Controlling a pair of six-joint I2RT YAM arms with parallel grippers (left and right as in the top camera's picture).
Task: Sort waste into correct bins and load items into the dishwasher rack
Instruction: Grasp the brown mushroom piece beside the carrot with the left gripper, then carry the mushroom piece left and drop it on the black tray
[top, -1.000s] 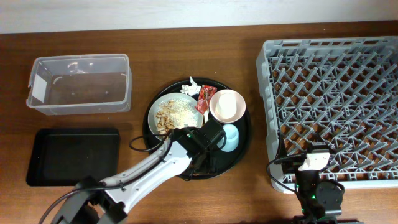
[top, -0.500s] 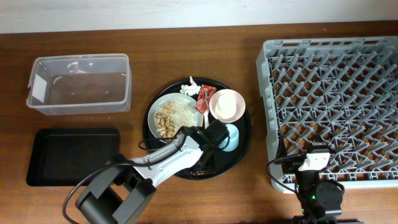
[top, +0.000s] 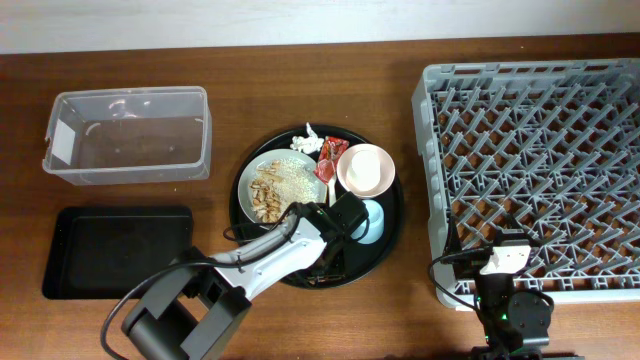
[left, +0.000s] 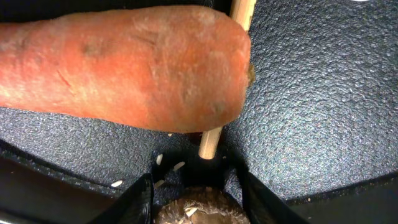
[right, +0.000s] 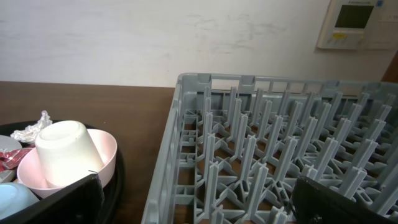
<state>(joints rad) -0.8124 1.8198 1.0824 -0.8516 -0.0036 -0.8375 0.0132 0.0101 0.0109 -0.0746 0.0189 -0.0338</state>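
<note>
Left arm: reaches from the table's near edge to the large round black tray (top: 392, 238), wrist tipped down over its near part
Left gripper (left: 194, 179): fingers pinched on a brownish mushroom-like bit (left: 194, 210) that fills the gap between them
Orange carrot (left: 124, 62): lies on the tray just ahead of those fingers, across a thin wooden chopstick (left: 211, 142)
Right arm: low at the near edge of the large square grey plastic rack (top: 540, 150)
Right gripper (right: 196, 186): fingers spread wide, holding nothing
</note>
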